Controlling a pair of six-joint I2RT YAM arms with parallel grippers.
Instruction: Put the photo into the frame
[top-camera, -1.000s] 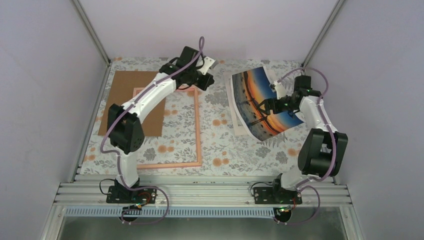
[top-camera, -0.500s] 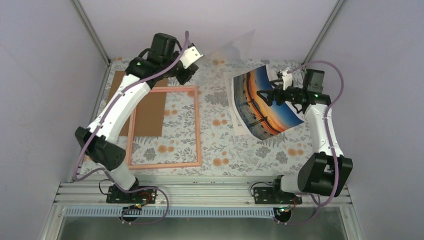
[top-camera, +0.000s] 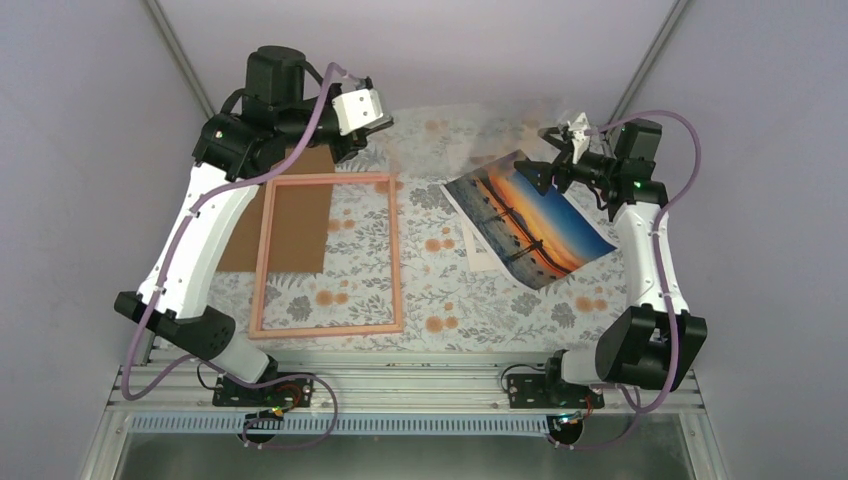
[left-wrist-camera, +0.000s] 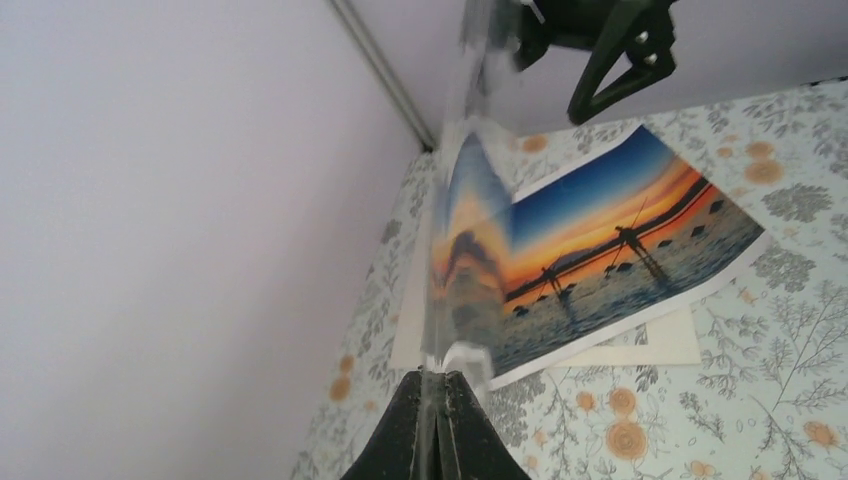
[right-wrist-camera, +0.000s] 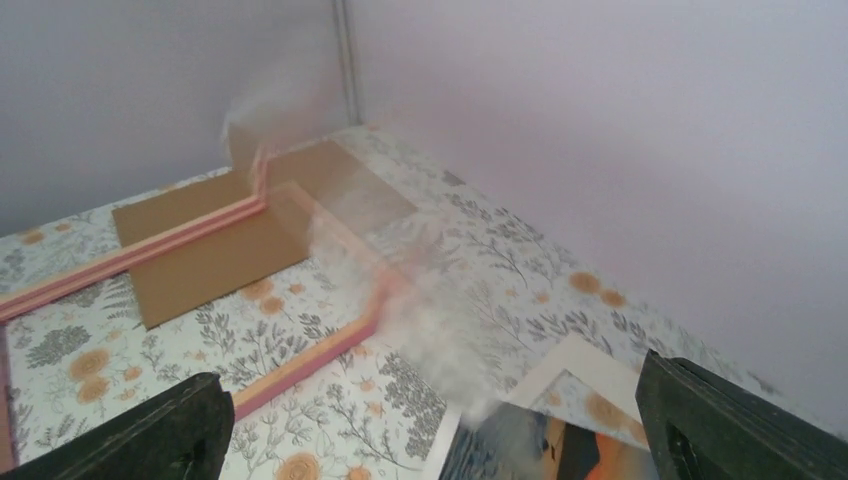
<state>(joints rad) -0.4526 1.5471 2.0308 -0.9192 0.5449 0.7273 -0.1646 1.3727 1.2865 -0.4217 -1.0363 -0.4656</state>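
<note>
Floral tablecloth (top-camera: 440, 300) under lilac walls (top-camera: 90, 200). The frame (top-camera: 397, 250) lies flat, with the left gripper (left-wrist-camera: 437, 385) at its 12 o'clock, clamped on a clear sheet (left-wrist-camera: 470, 210). The photo (top-camera: 530, 225) lies at the frame's 3 o'clock, well apart, long axis about 10 to 4. The right gripper (top-camera: 552, 160), jaws wide apart and empty, hovers at its 12 o'clock corner and is the nearer arm. No legible writing.

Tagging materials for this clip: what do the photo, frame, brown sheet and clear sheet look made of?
Photo: printed paper, seemingly glossy, with a thin white border. Frame: thin pink strips, painted wood or plastic, unclear which. Brown sheet: matte cardboard, dull and flat. Clear sheet in the left tool: transparent, probably thin plastic; the photo shows through it warped.
</note>
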